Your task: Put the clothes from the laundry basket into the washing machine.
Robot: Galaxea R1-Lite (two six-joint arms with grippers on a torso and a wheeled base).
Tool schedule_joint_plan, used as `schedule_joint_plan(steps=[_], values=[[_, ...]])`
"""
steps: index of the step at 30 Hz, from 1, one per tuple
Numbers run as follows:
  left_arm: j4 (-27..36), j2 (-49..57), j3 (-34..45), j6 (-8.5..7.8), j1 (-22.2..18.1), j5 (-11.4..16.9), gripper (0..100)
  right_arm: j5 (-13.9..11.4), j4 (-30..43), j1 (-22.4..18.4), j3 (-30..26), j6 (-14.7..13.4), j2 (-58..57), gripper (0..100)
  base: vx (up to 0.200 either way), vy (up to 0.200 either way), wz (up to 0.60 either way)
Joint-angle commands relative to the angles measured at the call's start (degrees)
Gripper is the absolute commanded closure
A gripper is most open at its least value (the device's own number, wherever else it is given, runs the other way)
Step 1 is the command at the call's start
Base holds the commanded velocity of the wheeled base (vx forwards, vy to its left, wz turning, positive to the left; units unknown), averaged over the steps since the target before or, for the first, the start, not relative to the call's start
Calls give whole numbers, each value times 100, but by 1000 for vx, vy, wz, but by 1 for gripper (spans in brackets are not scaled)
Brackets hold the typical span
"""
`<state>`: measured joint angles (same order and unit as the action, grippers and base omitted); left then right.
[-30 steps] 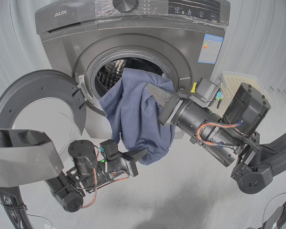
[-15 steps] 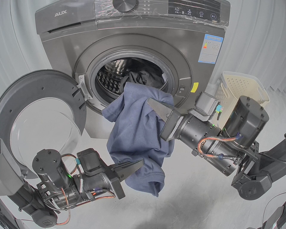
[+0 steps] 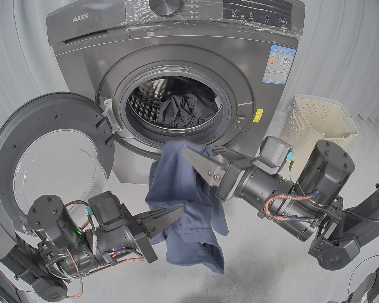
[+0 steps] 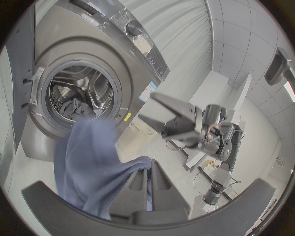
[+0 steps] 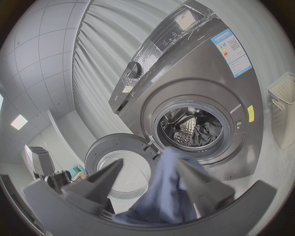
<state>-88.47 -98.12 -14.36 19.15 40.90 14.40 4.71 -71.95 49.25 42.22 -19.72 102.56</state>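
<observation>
**Blue shirt hangs outside the drum**

The limp blue shirt (image 3: 177,185) droops in soft folds before the grey metal washing machine (image 3: 252,51), below its round mouth. The left gripper (image 3: 179,209) is clamped on a lower fold. The right gripper (image 3: 199,150) stands spread, with cloth draped against one wedge-shaped finger. A crumpled dark garment (image 3: 185,110) lies in the drum, and the perforated cream laundry basket (image 3: 319,118) stands beside the machine.

Soft, even light is falling from a ceiling panel (image 5: 18,122); plastic wrap (image 3: 197,17) is glinting, the blue cloth (image 4: 89,159) is smearing, wrist-view edges are bending and darkening.
</observation>
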Motion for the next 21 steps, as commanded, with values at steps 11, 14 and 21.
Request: schedule_joint_plan(steps=[11, 14, 21], values=[[-4, 795, -181, 18, -275, -33, 100, 4, -425, -170, -1418, 346, -201, 0, 0, 0, 0], [5, 742, -216, 27, -302, -51, 100, 4, -434, -170, -1550, 373, -219, 0, 0, 0, 0], [5, 786, -471, 18, -539, -315, 100, -5, -416, -196, -1717, 408, -175, 0, 0, 0, 0]])
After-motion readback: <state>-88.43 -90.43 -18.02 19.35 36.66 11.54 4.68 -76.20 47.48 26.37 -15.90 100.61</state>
